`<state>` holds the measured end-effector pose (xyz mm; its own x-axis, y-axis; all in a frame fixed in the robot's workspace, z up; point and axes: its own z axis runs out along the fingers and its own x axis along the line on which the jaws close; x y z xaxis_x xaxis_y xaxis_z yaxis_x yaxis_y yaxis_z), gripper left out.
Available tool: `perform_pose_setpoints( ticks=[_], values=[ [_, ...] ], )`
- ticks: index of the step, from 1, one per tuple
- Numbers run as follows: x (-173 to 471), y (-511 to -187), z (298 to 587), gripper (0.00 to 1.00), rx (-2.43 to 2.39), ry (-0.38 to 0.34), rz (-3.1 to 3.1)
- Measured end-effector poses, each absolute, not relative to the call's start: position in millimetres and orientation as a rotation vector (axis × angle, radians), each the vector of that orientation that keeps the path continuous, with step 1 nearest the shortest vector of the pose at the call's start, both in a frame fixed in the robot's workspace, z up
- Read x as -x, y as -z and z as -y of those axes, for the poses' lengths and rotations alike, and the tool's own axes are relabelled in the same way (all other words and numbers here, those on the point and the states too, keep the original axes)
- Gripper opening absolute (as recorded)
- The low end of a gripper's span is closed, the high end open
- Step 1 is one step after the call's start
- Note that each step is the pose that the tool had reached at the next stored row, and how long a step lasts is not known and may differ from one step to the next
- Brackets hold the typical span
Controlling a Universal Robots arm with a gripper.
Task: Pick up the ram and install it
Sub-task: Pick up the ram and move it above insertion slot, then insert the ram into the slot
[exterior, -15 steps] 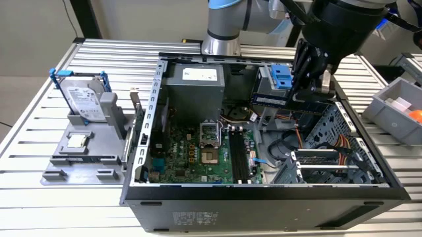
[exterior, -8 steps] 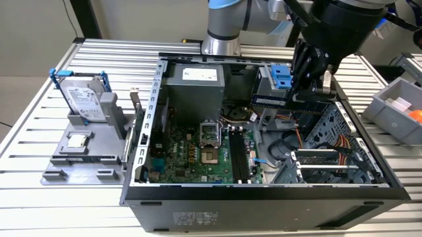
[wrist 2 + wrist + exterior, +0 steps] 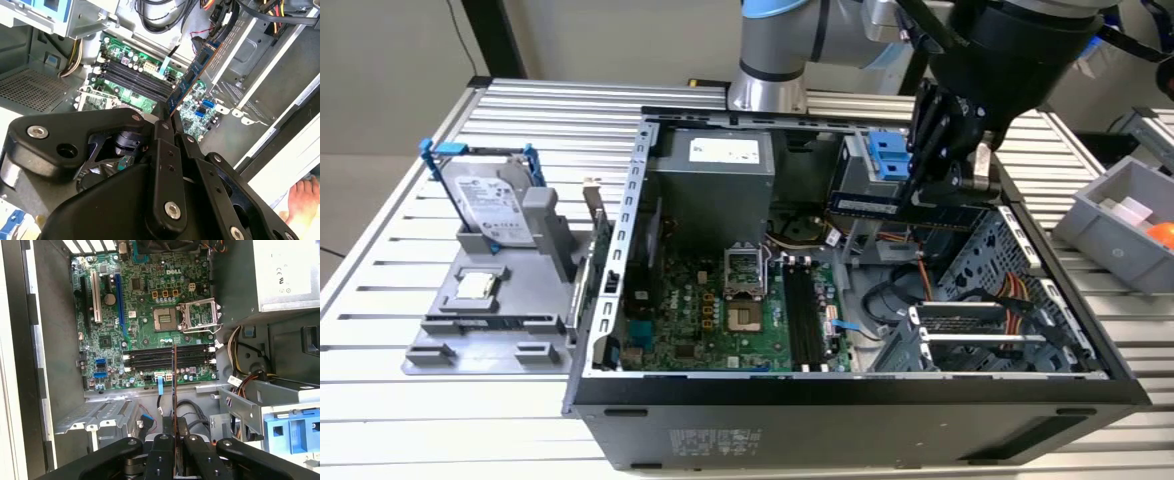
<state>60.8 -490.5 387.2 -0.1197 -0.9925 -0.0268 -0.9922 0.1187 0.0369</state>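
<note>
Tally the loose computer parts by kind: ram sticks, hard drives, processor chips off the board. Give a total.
Ram sticks: 2, one held in the gripper over the open case, one in its holder on the grey stand.
Hard drives: 1, the hard drive, upright on the grey stand.
Processor chips: 1, the processor chip, flat on the same stand.
Total: 4

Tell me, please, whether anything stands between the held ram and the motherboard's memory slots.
Nothing visible does. The gripper holds the ram over the open case; the black memory slots lie empty and uncovered, a pale blue cable beside them, not across.
</note>
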Motion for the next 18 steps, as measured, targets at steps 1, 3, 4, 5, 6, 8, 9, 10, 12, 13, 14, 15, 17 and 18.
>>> perform_pose_setpoints(
  ticks=[1, 3, 4, 5, 6, 8, 9, 10, 12, 13, 14, 15, 17, 18],
  values=[
    [-60.8, -387.2, 490.5, 0.00, -2.081, 0.071, 2.346],
    [-60.8, -387.2, 490.5, 0.00, -2.081, 0.071, 2.346],
    [-60.8, -387.2, 490.5, 0.00, -2.081, 0.071, 2.346],
    [-60.8, -387.2, 490.5, 0.00, -2.081, 0.071, 2.346],
    [-60.8, -387.2, 490.5, 0.00, -2.081, 0.071, 2.346],
    [-60.8, -387.2, 490.5, 0.00, -2.081, 0.071, 2.346],
    [-60.8, -387.2, 490.5, 0.00, -2.081, 0.071, 2.346],
    [-60.8, -387.2, 490.5, 0.00, -2.081, 0.071, 2.346],
    [-60.8, -387.2, 490.5, 0.00, -2.081, 0.071, 2.346],
    [-60.8, -387.2, 490.5, 0.00, -2.081, 0.071, 2.346],
    [-60.8, -387.2, 490.5, 0.00, -2.081, 0.071, 2.346],
    [-60.8, -387.2, 490.5, 0.00, -2.081, 0.071, 2.346],
    [-60.8, -387.2, 490.5, 0.00, -2.081, 0.071, 2.346],
    [-60.8, -387.2, 490.5, 0.00, -2.081, 0.071, 2.346]
  ],
)
